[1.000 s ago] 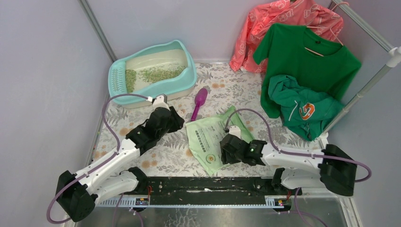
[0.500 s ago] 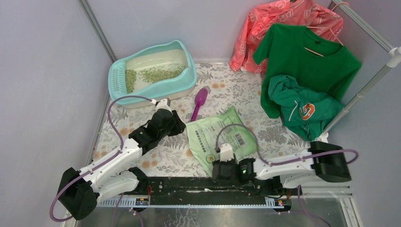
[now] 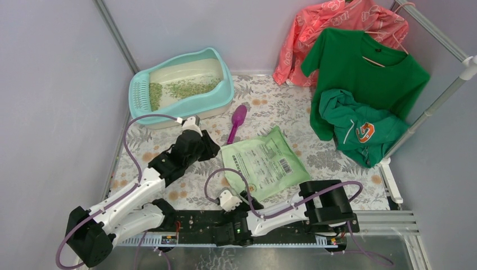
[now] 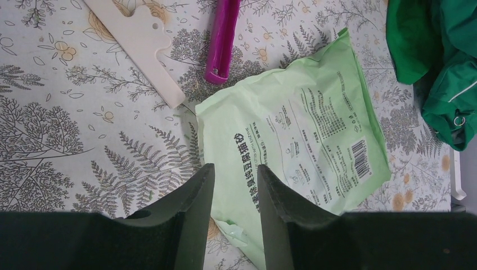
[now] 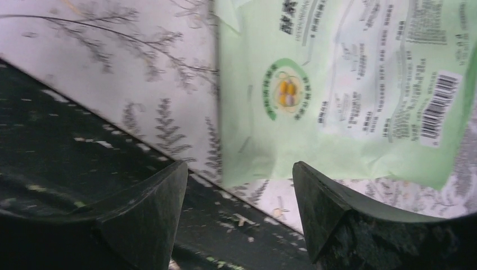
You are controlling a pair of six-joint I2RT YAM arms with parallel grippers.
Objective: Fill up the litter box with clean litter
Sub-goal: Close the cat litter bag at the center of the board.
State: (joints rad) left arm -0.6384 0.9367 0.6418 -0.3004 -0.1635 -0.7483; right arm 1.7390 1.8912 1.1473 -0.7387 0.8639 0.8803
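The turquoise litter box stands at the far left of the table. Pale-green clean litter lies in a thin patch in its cream basin. The light green bag lies flat in the middle, also in the left wrist view and the right wrist view. My left gripper hovers over the bag's left edge, jaws slightly apart and empty. My right gripper is open and empty, low over the black rail just in front of the bag.
A purple scoop lies between the box and the bag. A cream flat plastic piece lies beside the scoop. Pink and green clothes hang at the back right, and a green jacket droops near the bag.
My right arm has drawn back from the bag and swung left to the near rail, empty. The bag now lies flat and uncovered. My left arm has hardly moved.
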